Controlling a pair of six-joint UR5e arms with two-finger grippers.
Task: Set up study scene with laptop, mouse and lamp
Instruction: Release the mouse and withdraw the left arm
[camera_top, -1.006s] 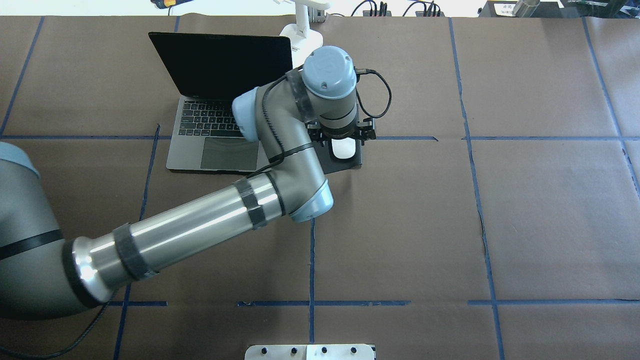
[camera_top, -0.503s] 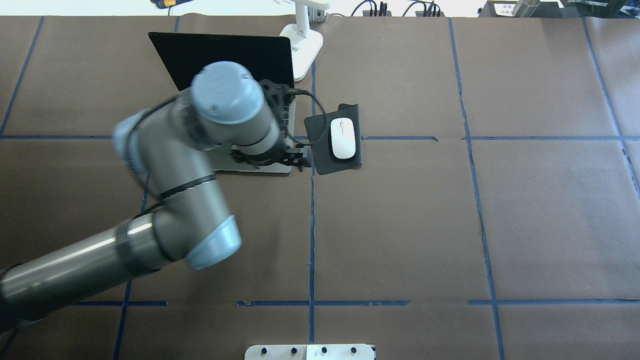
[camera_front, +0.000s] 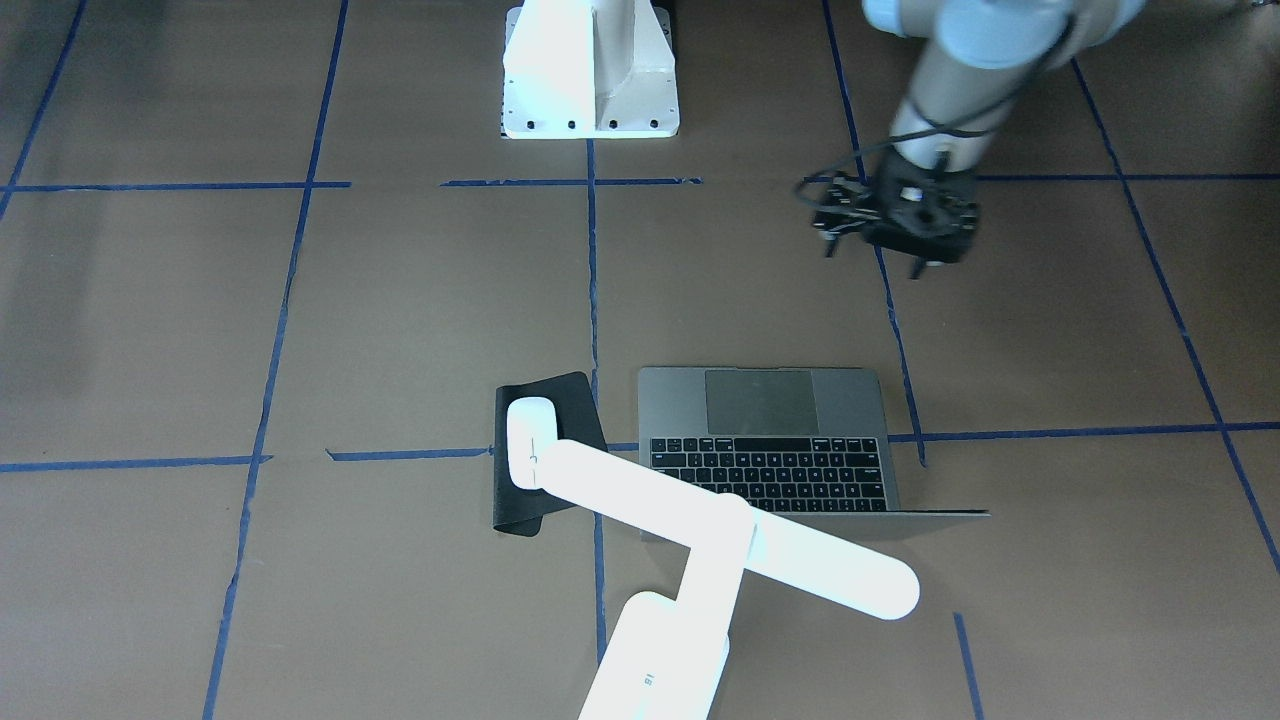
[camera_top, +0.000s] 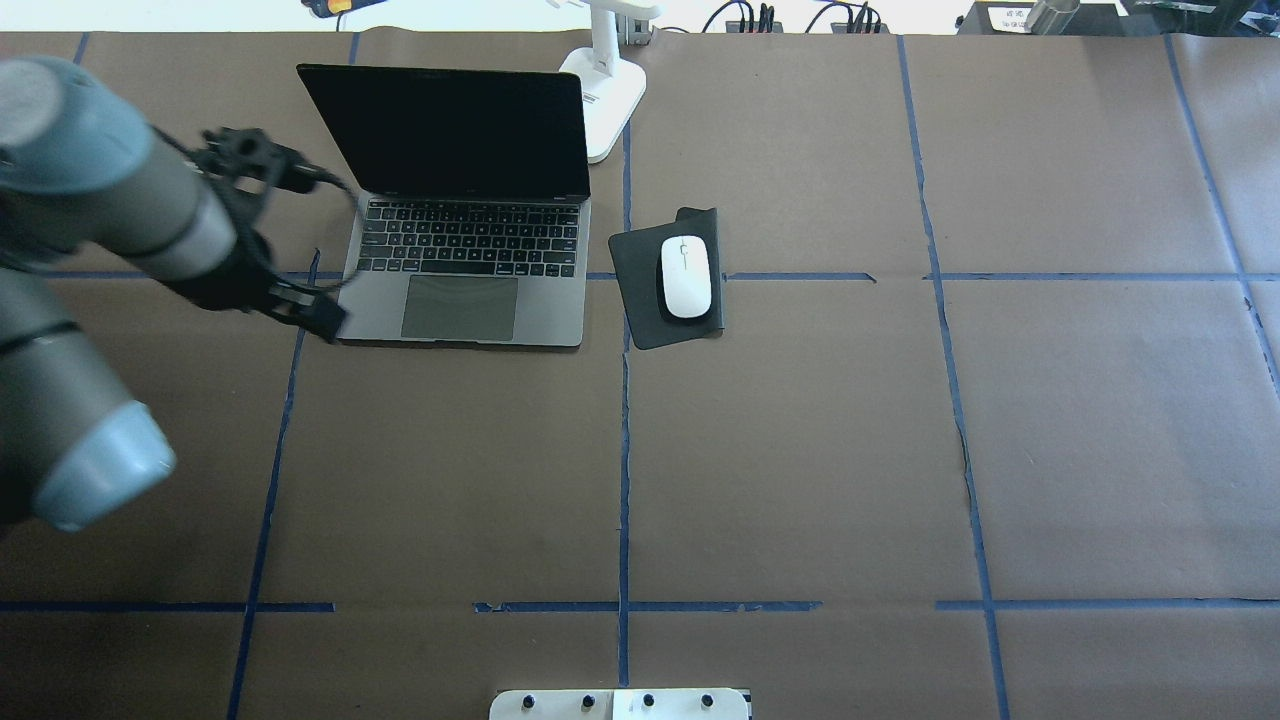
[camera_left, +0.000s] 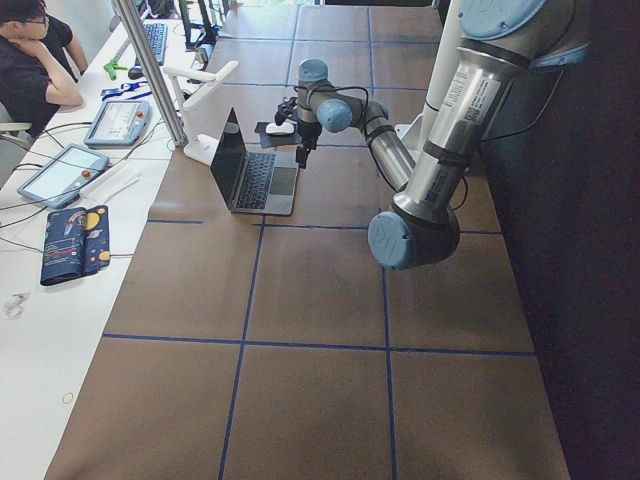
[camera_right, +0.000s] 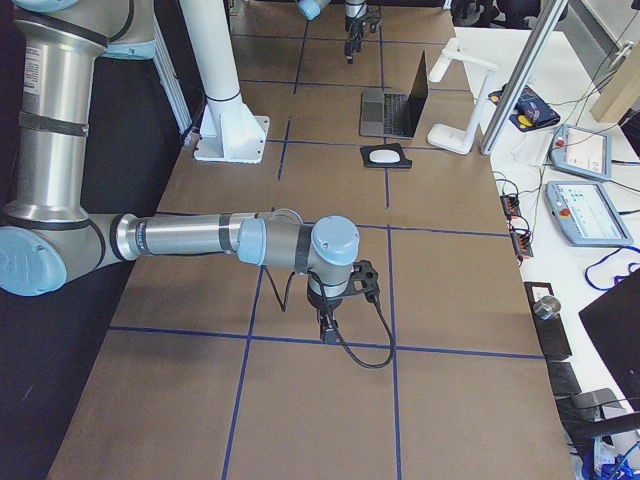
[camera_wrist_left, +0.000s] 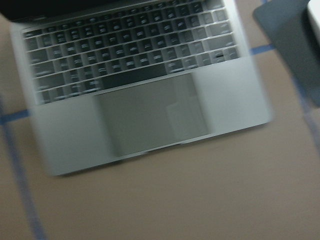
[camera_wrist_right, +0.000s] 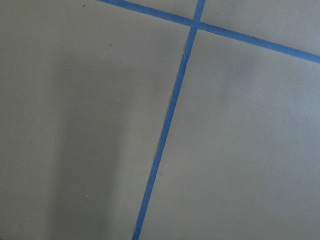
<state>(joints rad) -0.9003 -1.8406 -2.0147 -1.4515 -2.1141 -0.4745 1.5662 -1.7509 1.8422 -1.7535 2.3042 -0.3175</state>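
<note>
The grey laptop (camera_top: 460, 300) stands open at the far left-centre, its screen dark; its keys and trackpad fill the left wrist view (camera_wrist_left: 150, 115). The white mouse (camera_top: 685, 277) lies on a black mat (camera_top: 640, 315) just right of the laptop. The white lamp (camera_front: 720, 530) stands behind them, its base (camera_top: 605, 100) at the far edge. My left gripper (camera_top: 305, 305) hangs empty beside the laptop's front left corner, its fingers apart in the front-facing view (camera_front: 880, 250). My right gripper (camera_right: 330, 325) hovers over bare table far off; it is open.
The white bolted pedestal (camera_front: 590, 70) stands at the robot's edge of the table (camera_top: 800, 450). Blue tape lines cross the brown cover. Operators' tablets and cables lie on a side bench (camera_right: 580, 200) beyond the far edge.
My left arm has swung left from above the mouse, across the laptop, to its front left corner. The mouse stays on the mat where it lay.
</note>
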